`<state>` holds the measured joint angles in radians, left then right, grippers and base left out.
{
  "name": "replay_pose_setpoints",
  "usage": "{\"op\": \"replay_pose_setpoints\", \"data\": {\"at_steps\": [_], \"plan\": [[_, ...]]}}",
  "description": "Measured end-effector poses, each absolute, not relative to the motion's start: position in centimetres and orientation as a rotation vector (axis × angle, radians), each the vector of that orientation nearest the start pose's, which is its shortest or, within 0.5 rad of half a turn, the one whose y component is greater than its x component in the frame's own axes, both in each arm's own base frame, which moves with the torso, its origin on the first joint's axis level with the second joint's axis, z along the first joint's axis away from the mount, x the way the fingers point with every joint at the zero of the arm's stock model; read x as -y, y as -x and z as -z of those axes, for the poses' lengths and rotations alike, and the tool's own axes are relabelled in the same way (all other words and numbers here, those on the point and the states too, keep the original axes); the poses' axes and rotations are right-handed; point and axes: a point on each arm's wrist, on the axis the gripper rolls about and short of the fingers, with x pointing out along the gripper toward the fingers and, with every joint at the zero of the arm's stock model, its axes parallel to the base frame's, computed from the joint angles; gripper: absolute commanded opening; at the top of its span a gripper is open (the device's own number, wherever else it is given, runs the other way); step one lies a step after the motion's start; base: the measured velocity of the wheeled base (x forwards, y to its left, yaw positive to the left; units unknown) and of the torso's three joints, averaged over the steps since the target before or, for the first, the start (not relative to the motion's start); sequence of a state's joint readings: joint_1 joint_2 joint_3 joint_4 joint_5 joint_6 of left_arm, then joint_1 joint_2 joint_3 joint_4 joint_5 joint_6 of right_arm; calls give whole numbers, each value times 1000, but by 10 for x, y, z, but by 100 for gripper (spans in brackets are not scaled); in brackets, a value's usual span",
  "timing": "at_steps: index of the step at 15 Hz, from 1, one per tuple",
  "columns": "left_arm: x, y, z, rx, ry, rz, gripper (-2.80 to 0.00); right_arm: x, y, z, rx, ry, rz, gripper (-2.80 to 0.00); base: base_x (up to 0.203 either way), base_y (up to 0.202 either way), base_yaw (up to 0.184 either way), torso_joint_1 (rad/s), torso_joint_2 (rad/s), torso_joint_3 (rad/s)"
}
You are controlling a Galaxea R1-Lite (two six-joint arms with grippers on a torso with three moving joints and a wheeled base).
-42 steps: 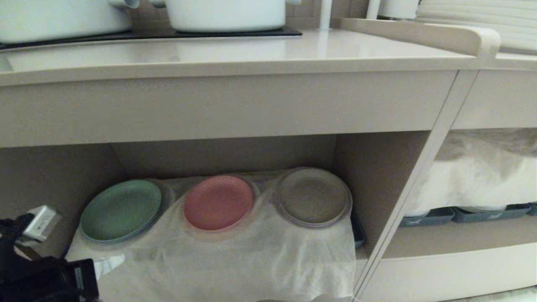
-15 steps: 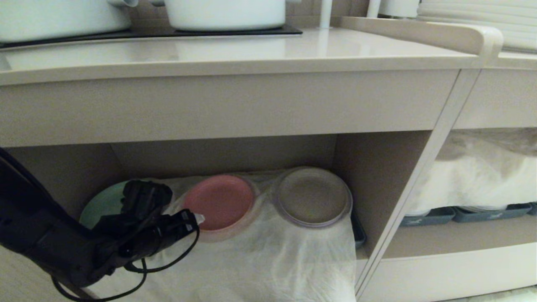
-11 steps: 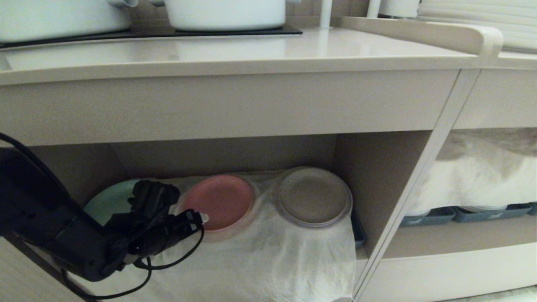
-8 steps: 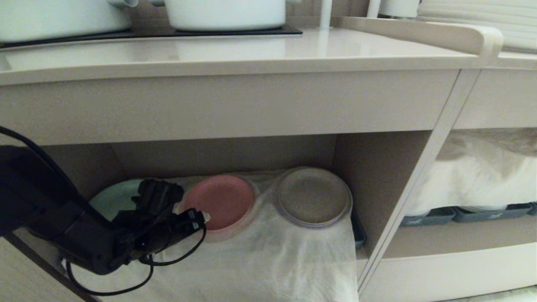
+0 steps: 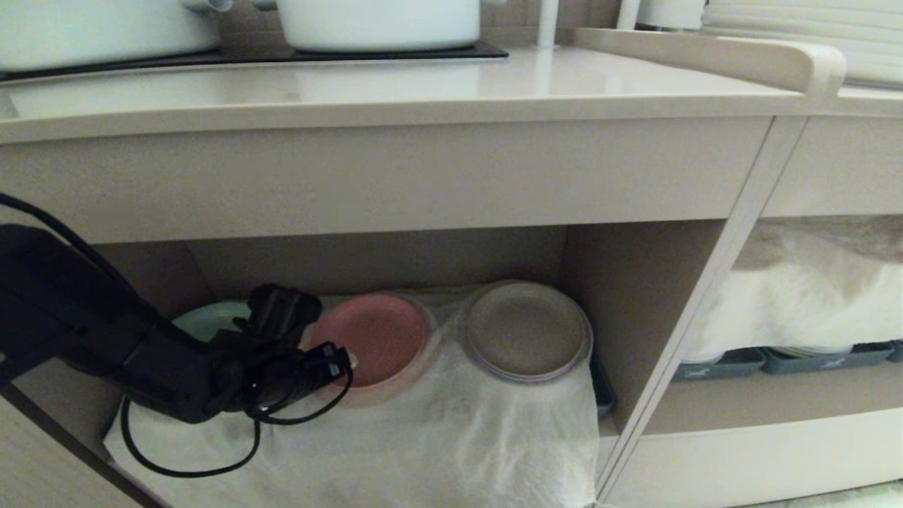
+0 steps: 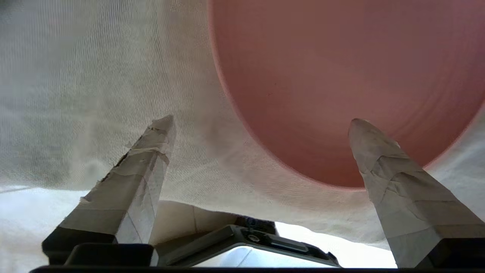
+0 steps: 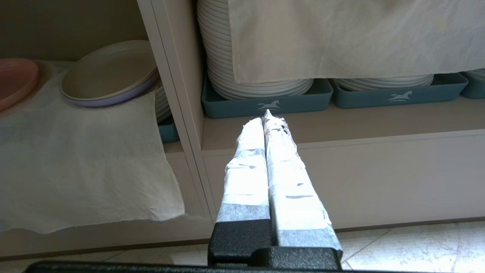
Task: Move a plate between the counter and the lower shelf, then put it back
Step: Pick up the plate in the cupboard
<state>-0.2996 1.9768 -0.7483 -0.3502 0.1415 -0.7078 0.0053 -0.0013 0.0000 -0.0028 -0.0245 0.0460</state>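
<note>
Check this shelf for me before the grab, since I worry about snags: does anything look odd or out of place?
One thing: the white cloth over the lower shelf lies wrinkled and hangs over the front edge, under the plate. The open left gripper sits at the plate's rim and could catch the fabric. Nothing looks spilled or damaged.

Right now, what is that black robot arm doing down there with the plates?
The robot's left tool is open and reaching into the lower shelf, right at the near edge of the pink plate. It has not grabbed it; the plate lies flat on the white cloth between a green plate and a brown-grey plate. The right tool waits shut, off to the side.
</note>
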Motion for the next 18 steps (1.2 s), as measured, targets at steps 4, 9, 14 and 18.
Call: {"op": "replay_pose_setpoints", "data": {"at_steps": [4,9,14,18], "plan": [[90,-302,-55,-873,455,-159,0,1,23,-76,4,-46,19,-280,0,0,0,0,0,0],[90,-303,-50,-883,448,-168,0,1,23,-76,4,-46,18,-280,0,0,0,0,0,0],[89,-304,-42,-889,426,-206,0,1,23,-76,4,-46,19,-280,0,0,0,0,0,0],[89,-306,-38,-895,422,-210,0,1,23,-76,4,-46,19,-280,0,0,0,0,0,0]]}}
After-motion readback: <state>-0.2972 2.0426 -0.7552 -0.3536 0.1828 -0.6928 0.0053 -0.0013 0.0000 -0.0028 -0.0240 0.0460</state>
